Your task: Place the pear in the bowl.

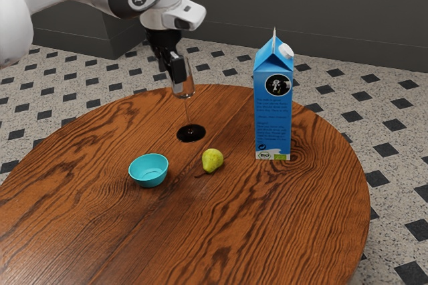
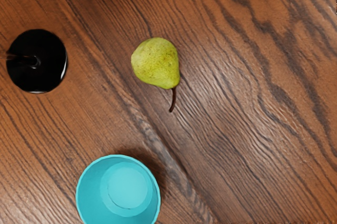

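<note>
Exterior view shows the pear (image 1: 212, 160) on the table (image 1: 267, 231) near the bowl (image 1: 148, 170), so reaching comes first. Whether my gripper (image 1: 172, 71) is released or clenched, I cannot tell; next, bring it over the pear.

Soft, even light; faint shadows; gentle sheen on wood (image 1: 267, 231).

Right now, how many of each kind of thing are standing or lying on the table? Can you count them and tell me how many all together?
Pear: 1
Bowl: 1
Carton: 1
Stemmed glass: 1
Total: 4
</note>
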